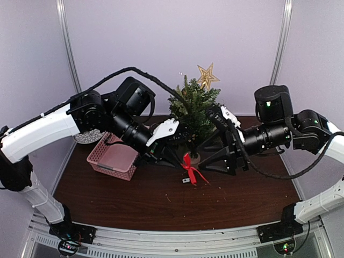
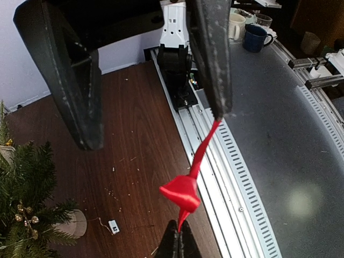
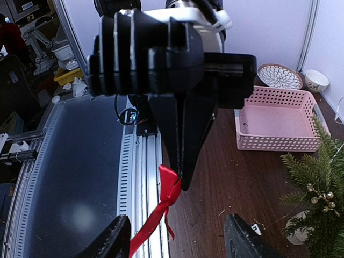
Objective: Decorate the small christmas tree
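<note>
My left gripper (image 3: pixel 183 180) is pressed together on the knot of the red bow (image 2: pixel 181 192), low centre in the top view. My right gripper (image 3: pixel 176 220) faces it with fingers spread. In the left wrist view, the bow's tail runs up to one of its fingertips (image 2: pixel 219 110). The tree (image 1: pixel 193 110) stands upright just behind both, upper centre, with a gold star (image 1: pixel 207 76) near its top. The pink basket (image 1: pixel 113 158) sits at left on the table (image 1: pixel 134 199).

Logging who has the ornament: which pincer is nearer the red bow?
Left. The left pincer is shut on the red bow just under its knot. The right pincer stands open opposite, with the bow's tail reaching up to one of its fingers.
</note>
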You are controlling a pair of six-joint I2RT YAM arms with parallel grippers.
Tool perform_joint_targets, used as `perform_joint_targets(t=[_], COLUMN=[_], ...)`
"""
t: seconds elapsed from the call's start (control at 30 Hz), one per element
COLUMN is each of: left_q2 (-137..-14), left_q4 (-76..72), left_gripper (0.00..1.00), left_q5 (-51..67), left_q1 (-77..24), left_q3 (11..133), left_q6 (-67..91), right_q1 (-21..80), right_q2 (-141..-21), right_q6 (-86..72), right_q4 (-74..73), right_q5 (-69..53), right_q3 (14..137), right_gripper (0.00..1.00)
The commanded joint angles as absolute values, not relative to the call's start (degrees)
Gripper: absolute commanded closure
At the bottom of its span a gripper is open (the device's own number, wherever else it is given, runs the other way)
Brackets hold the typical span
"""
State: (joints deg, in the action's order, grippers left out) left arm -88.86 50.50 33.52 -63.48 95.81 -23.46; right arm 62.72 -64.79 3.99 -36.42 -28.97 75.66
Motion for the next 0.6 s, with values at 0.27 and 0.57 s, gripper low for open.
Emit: perform_joint_targets(t=[0.27, 0.57], left_q2=[-90.44, -90.66], left_q4=[50.98, 51.05], left_gripper=[1.00, 1.00], left_q5=[35.71, 35.24], left_q1=[-63.72, -63.64], left_q3=[99.22, 99.29], left_q6=[-22.29, -22.06], right_q1=[64.61, 64.77], right_q2=[-67.34, -68.12], right_q6=[0.53, 0.35], right_q4=[-31.09, -30.77], right_q5=[-29.45, -28.61], right_q3=[75.81, 75.17], right_gripper=[0.50, 0.62])
